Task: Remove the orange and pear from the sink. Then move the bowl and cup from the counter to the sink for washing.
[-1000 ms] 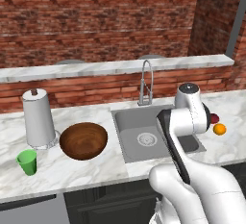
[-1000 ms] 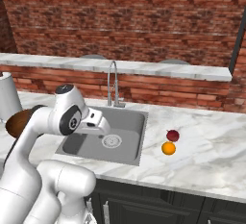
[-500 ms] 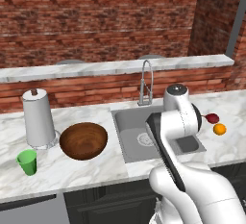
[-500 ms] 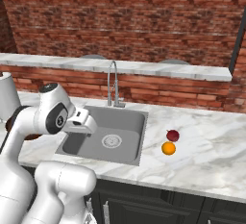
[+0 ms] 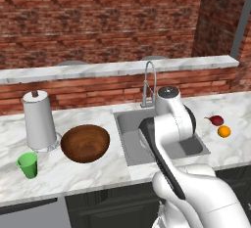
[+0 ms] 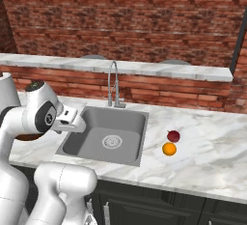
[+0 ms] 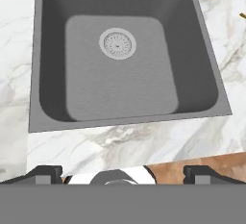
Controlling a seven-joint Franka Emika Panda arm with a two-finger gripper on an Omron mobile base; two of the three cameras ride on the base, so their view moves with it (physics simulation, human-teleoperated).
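Fruit part looks done: the small bright orange ball (image 6: 169, 148) and the dark red pear with the tapered tip (image 6: 173, 135) sit touching on the white grey-veined marble counter (image 6: 207, 142), well off to the far side of the basin from the hand. The rectangular grey metal sink (image 7: 57, 74) is bare, round white-rimmed drain (image 7: 117, 43) showing.

Step in hand, as I read it: go for the large round dark brown wooden bowl (image 5: 85, 143). Two-finger gripper (image 7: 123, 172) has its jaws spread wide with nothing between them; in the hand view the sink lies straight ahead and a brown strip peeks between the fingertips (image 7: 47, 172), which I take for the wooden floor past the counter's front edge, though it's too cropped to be sure.

To do it well:
- pinch the wall at the rim, one finger inside, one outside; bowl is far too wide to span
- wood is smooth and curved, so seat deep before closing
- lift level, clear the sink edge and the tall curved steel tap (image 5: 148, 82)

The small bright green tapered cup (image 5: 28, 165) is beyond the bowl from the hand, near the white paper-towel roll (image 5: 39, 120). No handle, so grip across the body.
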